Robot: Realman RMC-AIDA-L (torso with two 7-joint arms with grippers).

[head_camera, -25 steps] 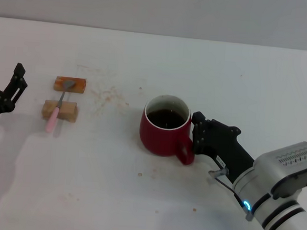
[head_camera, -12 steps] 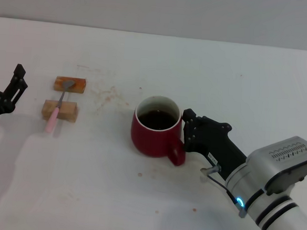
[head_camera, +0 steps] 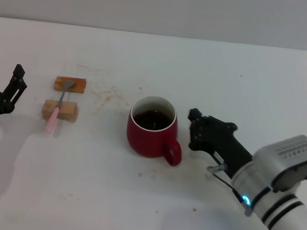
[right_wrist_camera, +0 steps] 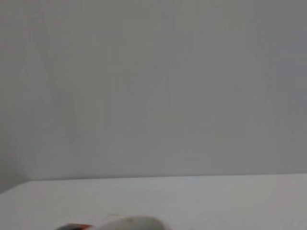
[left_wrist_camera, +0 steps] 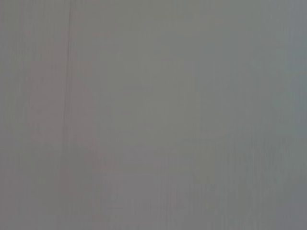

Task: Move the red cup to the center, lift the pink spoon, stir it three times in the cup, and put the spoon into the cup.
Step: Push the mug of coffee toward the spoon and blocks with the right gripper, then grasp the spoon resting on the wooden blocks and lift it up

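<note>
Right pincer (head_camera: pixel 193 129) (grip state unclear) just beside red cup (head_camera: pixel 151 128), wooden blocks (head_camera: pixel 60 110) well apart.

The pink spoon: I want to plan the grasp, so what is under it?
The pink spoon lies across two wooden blocks, bowl on the far one; the handle end overhangs the table.

red cup (head_camera: pixel 151 133): 1 | pink spoon (head_camera: pixel 57 108): 1 | wooden blocks (head_camera: pixel 70 84): 2 | grippers (head_camera: pixel 193 129): 2
</note>
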